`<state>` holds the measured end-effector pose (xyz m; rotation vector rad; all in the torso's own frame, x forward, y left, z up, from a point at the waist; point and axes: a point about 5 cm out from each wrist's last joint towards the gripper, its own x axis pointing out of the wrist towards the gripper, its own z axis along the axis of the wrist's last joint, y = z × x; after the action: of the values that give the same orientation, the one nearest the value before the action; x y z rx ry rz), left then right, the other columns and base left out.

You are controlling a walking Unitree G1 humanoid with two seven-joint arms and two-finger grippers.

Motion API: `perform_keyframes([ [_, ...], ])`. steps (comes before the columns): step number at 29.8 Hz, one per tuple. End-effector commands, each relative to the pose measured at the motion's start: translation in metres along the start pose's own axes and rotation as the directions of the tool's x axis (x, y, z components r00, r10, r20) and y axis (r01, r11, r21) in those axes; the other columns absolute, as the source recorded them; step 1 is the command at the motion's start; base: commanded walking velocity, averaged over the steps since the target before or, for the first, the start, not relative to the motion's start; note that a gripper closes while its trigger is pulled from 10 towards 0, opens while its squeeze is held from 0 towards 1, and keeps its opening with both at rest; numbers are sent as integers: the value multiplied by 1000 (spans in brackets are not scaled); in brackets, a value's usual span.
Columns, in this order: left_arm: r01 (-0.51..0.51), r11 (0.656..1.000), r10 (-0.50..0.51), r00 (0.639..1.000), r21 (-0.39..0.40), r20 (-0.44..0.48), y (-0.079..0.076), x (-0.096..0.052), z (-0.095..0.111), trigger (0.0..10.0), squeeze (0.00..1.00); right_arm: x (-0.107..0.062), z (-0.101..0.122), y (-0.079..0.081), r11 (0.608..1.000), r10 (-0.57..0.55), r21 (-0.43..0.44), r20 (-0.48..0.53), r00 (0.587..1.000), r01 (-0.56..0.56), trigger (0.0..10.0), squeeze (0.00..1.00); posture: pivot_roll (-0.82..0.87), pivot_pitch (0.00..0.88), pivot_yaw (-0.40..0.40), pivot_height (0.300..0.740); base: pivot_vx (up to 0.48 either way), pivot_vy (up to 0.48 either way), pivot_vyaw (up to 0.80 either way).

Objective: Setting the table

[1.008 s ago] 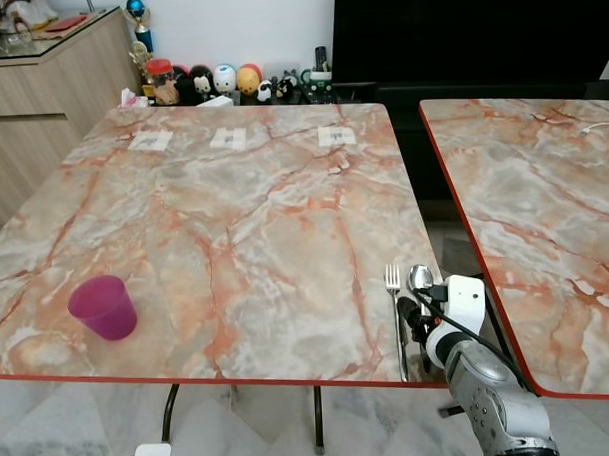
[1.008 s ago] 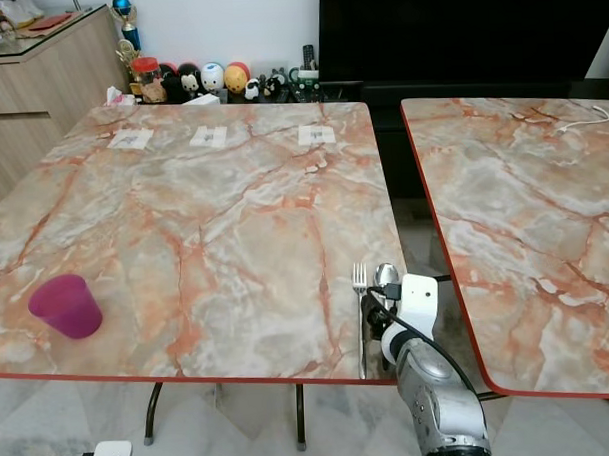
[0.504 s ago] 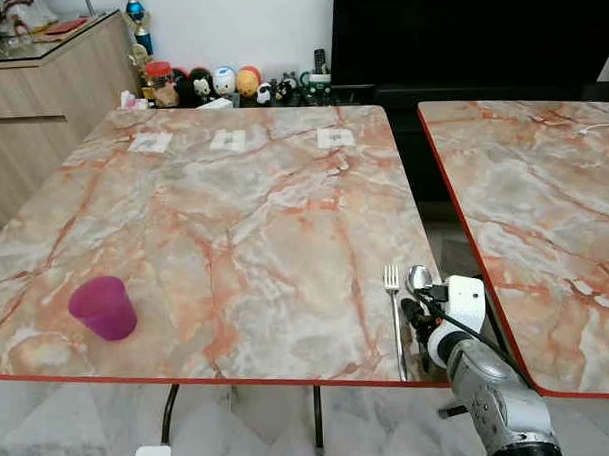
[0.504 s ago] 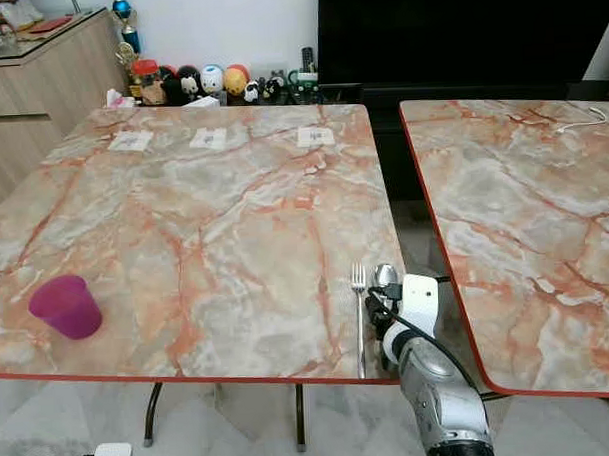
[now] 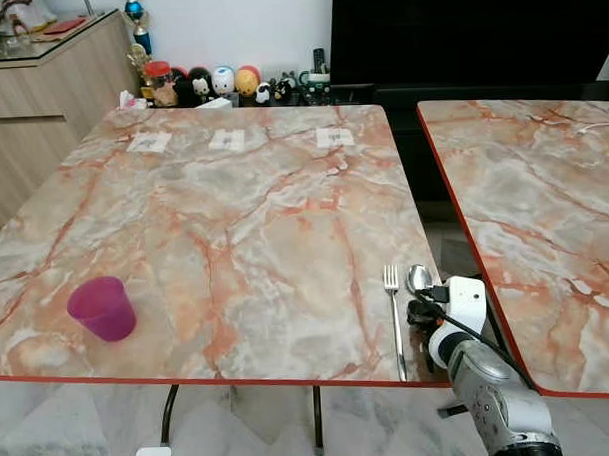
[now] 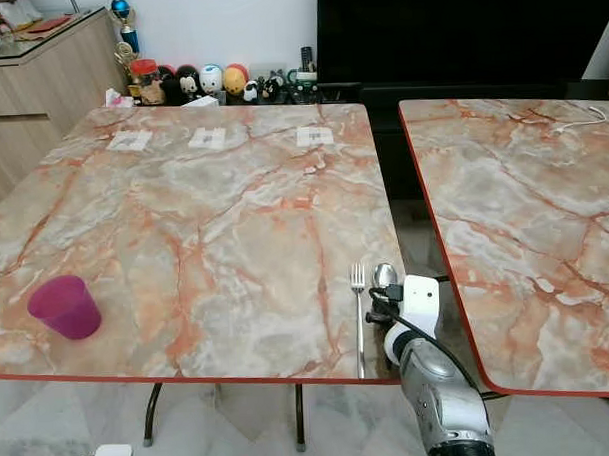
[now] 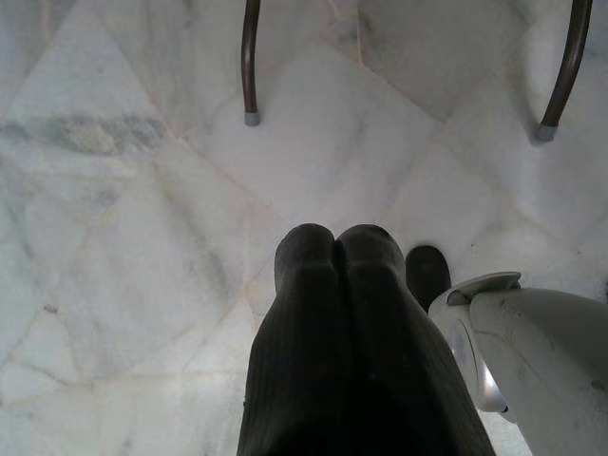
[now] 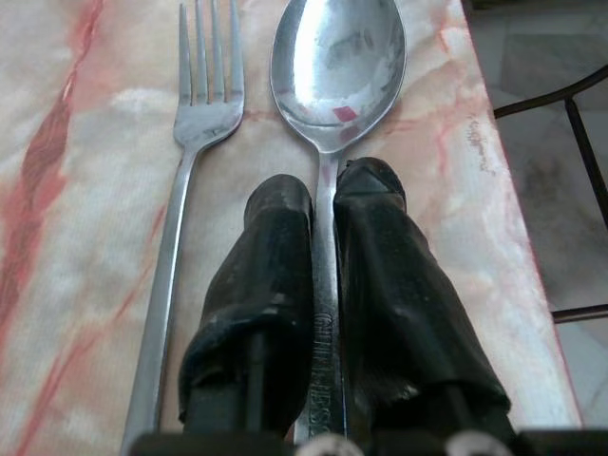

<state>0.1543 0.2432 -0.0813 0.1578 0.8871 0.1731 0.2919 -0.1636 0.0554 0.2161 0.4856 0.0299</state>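
Right gripper: the right gripper (image 8: 323,204) sits at the near right corner of the marble-patterned worktop with a red edge (image 5: 234,220), at about 5 o'clock in the head views; its two black fingers (image 8: 275,237) are pinched on the handle of the silver metal spoon (image 8: 338,66), one finger on each side of the handle.
Spoon: lies flat on the worktop, bowl facing up and pointing away from the robot, toward 12 o'clock; in the left eye view the bowl (image 5: 419,277) shows just beyond the white wrist housing.
Fork: the silver metal fork (image 5: 395,315) lies flat just beside the spoon on its 9 o'clock side, parallel to it, tines toward 12 o'clock, handle end close to the near edge; fork and spoon are apart, not touching.
Left gripper: the left gripper (image 7: 334,247) hangs low over the pale marble-tiled floor (image 7: 123,190), fingers pressed together; two dark metal worktop legs (image 7: 249,66) stand beyond it.
Cup: the magenta plastic cup (image 5: 102,307) stands upright at the near left of the worktop, about 8 o'clock, well apart from the cutlery.
Far edge: three small white paper cards (image 5: 227,140) lie in a row near the far edge, toward 12 o'clock.
Second worktop: a matching marble-patterned worktop (image 5: 543,180) stands at 3 o'clock, separated by a narrow gap.
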Motion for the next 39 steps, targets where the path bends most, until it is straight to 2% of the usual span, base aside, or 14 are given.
perform_keyframes([
  [1,5,1000,-4,999,8,-34,0,-1,-7,10000,0,1,-6,2,1000,10,-7,-30,999,-10,0,0,-2,5,0,740,0,0,0],
  [10,6,1000,-5,999,8,-43,0,-2,-8,10000,0,1,-6,1,1000,1,-11,-28,1000,-1,0,0,-3,4,0,740,0,0,0],
  [16,5,1000,-5,999,8,-47,1,-2,-9,10000,0,1,-2,-1,999,-35,-18,9,999,35,0,0,-3,5,0,740,0,0,0],
  [19,4,1000,-4,999,9,-52,1,-2,-10,10000,0,-1,13,-2,998,-53,-13,141,989,55,0,0,-4,4,-1,740,0,0,0],
  [22,4,1000,-4,999,9,-54,1,-2,-10,10000,0,-3,21,0,999,-46,1,198,979,47,0,0,-4,4,-1,740,0,0,0],
  [23,4,1000,-4,998,9,-56,1,-2,-10,10000,0,-4,26,0,999,-49,-3,238,970,52,3843,0,-3,5,-1,740,0,0,0],
  [24,4,1000,-3,998,9,-57,1,-2,-10,10000,0,-5,30,1,998,-50,-16,271,961,57,10000,0,-3,5,-1,740,0,0,0],
  [27,3,1000,-3,998,10,-59,1,-2,-11,10000,0,-9,42,2,997,-68,-4,366,928,75,10000,0,-5,4,-3,740,0,0,0],
  [30,2,1000,-1,998,10,-61,1,-2,-11,10000,0,-14,47,4,995,-50,-54,429,902,81,10000,0,-6,5,-4,740,0,0,0],
  [34,-2,1000,3,998,26,-61,2,-2,-11,10000,0,-17,46,4,996,-49,-40,446,894,74,10000,0,-6,5,-4,740,0,0,0],
  [39,-1,999,3,998,33,-62,2,-2,-12,10000,0,-19,48,2,996,-61,-32,479,876,87,10000,0,-11,4,-4,740,0,-469,0],
])
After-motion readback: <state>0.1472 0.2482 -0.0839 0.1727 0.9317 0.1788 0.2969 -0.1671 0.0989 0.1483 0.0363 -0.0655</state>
